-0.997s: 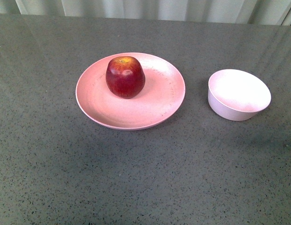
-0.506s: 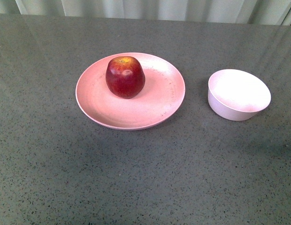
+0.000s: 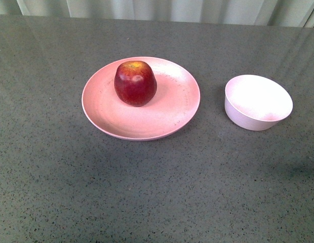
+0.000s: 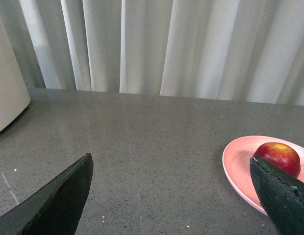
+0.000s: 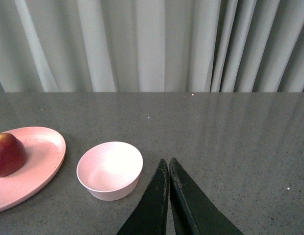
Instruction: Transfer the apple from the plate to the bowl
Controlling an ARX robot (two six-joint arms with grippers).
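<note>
Apple [image 3: 135, 83] sat on plate [image 3: 142, 124], bowl [image 3: 258, 103] near.
Left gripper [image 4: 170, 161] gaped empty, partly hiding plate; right gripper [image 5: 166, 160] pinched together, empty.

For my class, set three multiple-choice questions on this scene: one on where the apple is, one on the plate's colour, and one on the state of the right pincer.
1. Where is the apple?
A in the bowl
B on the plate
C in the right pincer

2. What colour is the plate?
A pink
B blue
C black

3. How is the right pincer?
A wide open
B shut on the apple
C shut, holding nothing

Answers:
1 B: the front view shows the apple resting on the plate, and the bowl is empty.
2 A: the plate is matte pink in every view.
3 C: the right wrist view shows the pincer closed tight with nothing in it.
</note>
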